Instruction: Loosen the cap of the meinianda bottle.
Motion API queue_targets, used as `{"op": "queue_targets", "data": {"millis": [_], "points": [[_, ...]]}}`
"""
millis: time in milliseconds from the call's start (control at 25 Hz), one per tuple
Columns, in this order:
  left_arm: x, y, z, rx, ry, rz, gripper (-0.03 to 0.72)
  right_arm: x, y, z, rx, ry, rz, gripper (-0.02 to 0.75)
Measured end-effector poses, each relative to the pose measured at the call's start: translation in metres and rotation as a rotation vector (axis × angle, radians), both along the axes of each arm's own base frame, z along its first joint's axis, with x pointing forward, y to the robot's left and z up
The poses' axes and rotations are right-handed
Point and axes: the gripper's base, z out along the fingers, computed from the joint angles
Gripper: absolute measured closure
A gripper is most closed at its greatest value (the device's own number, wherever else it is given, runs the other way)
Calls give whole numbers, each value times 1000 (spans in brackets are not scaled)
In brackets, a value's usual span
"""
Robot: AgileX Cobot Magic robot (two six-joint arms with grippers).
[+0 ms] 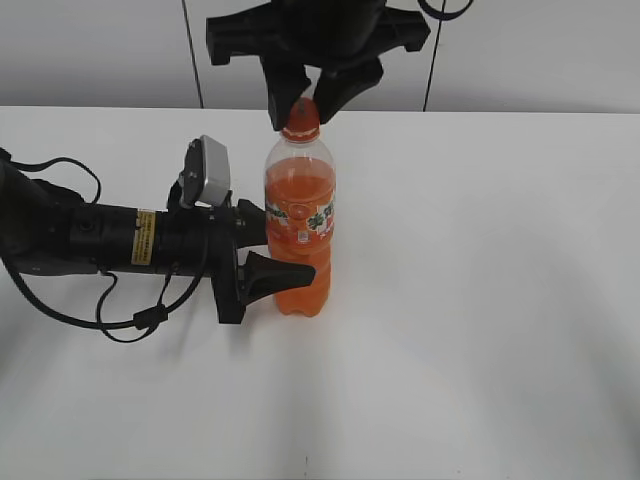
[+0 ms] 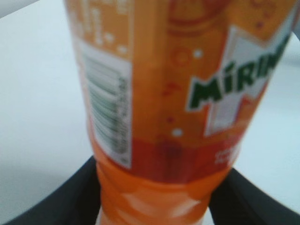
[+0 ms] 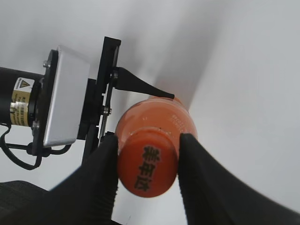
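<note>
The meinianda bottle (image 1: 300, 230) stands upright on the white table, filled with orange drink, with its label band at mid-height. My left gripper (image 1: 285, 245) comes in level from the left and is shut on the bottle's lower body. In the left wrist view the bottle (image 2: 173, 93) fills the frame, and black fingers (image 2: 61, 201) press it on both sides. The orange cap (image 1: 300, 118) sits on top. My right gripper (image 1: 301, 110) comes down from above and is shut on it. In the right wrist view both fingers touch the cap (image 3: 147, 166), whose top bears dark characters.
The white table (image 1: 480, 300) stretches to the right of the bottle and in front of it. The left arm with its cables (image 1: 90, 240) lies along the table's left side. A grey panelled wall (image 1: 540, 50) stands behind.
</note>
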Motion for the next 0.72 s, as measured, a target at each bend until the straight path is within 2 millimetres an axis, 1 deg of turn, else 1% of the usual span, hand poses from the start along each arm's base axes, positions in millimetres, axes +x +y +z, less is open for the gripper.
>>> {"op": "queue_targets", "data": {"millis": [40, 160, 320, 440, 720], "points": [[0, 0, 0, 0, 0, 0, 280, 0, 0, 0, 0, 0, 0, 462], [0, 0, 0, 0, 0, 0, 280, 0, 0, 0, -8, -7, 23, 462], [0, 0, 0, 0, 0, 0, 280, 0, 0, 0, -54, -54, 191, 462], [0, 0, 0, -1, 0, 0, 280, 0, 1, 0, -109, -110, 400, 462], [0, 0, 0, -1, -1, -1, 280, -1, 1, 0, -273, -273, 980, 462]]}}
